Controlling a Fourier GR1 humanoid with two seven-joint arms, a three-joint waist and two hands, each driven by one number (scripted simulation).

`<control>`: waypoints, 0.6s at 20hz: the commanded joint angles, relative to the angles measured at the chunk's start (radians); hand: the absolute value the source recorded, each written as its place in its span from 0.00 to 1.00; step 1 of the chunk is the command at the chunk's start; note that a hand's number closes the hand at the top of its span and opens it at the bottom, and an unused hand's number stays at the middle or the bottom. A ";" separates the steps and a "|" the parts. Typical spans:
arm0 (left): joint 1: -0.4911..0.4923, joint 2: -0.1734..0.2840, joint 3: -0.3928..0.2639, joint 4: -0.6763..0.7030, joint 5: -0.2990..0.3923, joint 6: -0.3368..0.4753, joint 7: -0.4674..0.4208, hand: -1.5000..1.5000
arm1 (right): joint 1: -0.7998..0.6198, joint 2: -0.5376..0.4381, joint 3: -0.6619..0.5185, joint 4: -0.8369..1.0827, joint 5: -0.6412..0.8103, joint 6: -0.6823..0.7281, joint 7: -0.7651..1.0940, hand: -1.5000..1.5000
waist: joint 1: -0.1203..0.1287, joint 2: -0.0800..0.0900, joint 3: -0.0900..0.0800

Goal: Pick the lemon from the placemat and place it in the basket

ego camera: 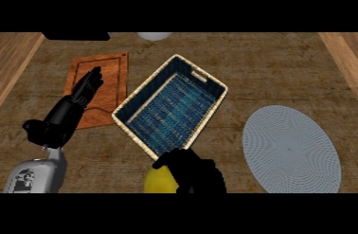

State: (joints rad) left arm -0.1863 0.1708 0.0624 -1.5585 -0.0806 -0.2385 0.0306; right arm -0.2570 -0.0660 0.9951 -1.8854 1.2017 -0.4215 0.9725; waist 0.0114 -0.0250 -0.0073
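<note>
**A:** Where is the lemon (159, 181)?

**B:** Low in the head view, at about six o'clock from the middle of the counter (280, 72). It is off the placemat (290, 148) and in the right hand (192, 171), whose black fingers curl round it; only the yellow left side of the fruit shows, the rest is hidden by the hand.

**A:** And the placemat?

**B:** A round, pale grey mat at about four o'clock, well apart from the lemon, to the right of the hand.

**A:** How near is the basket (133, 103)?

**B:** Just beside. It is a rectangular tray-like basket with a light woven rim and a dark blue bottom, set at a slant in the middle of the view. Its nearest corner points down toward the right hand, and the hand's fingers show just at that corner. The lemon lies below the rim, outside the basket.

**A:** The left hand (87, 86)?

**B:** At nine o'clock, fingers straight and together, pointing up toward twelve, holding nothing. It shows over a brown cutting board (111, 69) that lies just left of the basket.

**A:** Anything else?

**B:** A pale round thing (154, 36) at twelve o'clock, cut off by the top edge; I cannot tell what it is.
</note>
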 commanded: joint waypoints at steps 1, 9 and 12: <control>0.021 0.013 0.001 -0.005 0.004 -0.018 -0.011 0.50 | -0.087 0.063 -0.001 -0.061 0.048 0.049 0.213 1.00 | 0.008 0.000 -0.002; -0.002 -0.007 -0.008 0.018 0.000 -0.007 -0.020 0.50 | -0.304 0.065 -0.121 -0.018 0.074 0.096 0.377 1.00 | 0.022 0.014 -0.001; -0.012 -0.009 -0.020 -0.023 -0.005 -0.004 0.005 0.50 | -0.390 0.065 -0.213 0.011 0.080 0.098 0.426 1.00 | 0.036 0.010 0.002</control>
State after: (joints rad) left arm -0.1895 0.1695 0.0536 -1.5638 -0.0833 -0.2446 0.0238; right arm -0.5387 -0.0158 0.8479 -1.8920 1.2711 -0.3258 1.1634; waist 0.0367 -0.0144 -0.0068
